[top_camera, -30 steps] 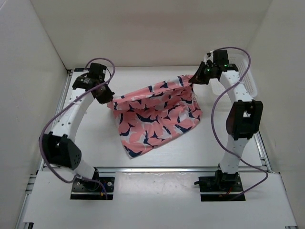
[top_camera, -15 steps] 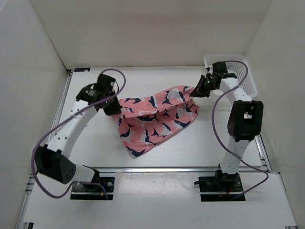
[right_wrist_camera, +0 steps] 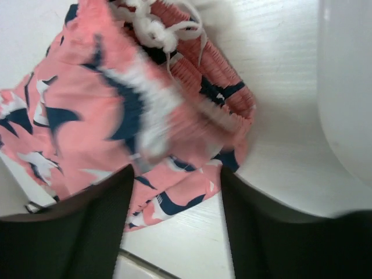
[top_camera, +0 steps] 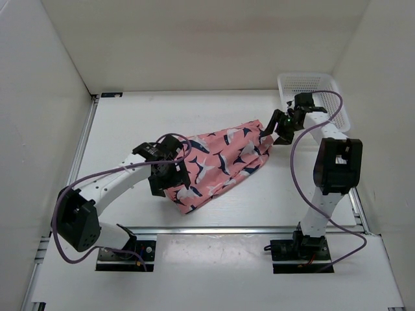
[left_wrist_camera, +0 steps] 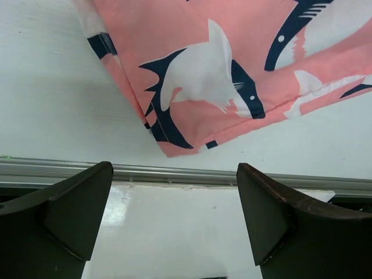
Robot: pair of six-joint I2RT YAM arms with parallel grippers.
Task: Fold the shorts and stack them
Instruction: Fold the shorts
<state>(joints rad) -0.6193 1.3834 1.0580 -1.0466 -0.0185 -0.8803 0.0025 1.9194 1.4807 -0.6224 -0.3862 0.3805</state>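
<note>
Shorts (top_camera: 220, 159) are lying half-folded ahead of your left gripper (left_wrist_camera: 174, 168) and right gripper (right_wrist_camera: 176, 171), both gaping empty, so you're likely needing edge pinches next.

The top camera looks down from high behind; both wrist cameras face the same shorts (top_camera: 220, 159) close up.

holds the left arm (top_camera: 110, 181) low, elbow far back from its claw, wrist just behind it. points the left gripper (top_camera: 170, 178) down, fingers (left_wrist_camera: 75, 209) spread wide. stands the right arm (top_camera: 334, 168) tall, elbow back and right of its claw. tilts the right gripper (top_camera: 272, 128) down and leftward, fingers (right_wrist_camera: 75, 232) parted.
</note>
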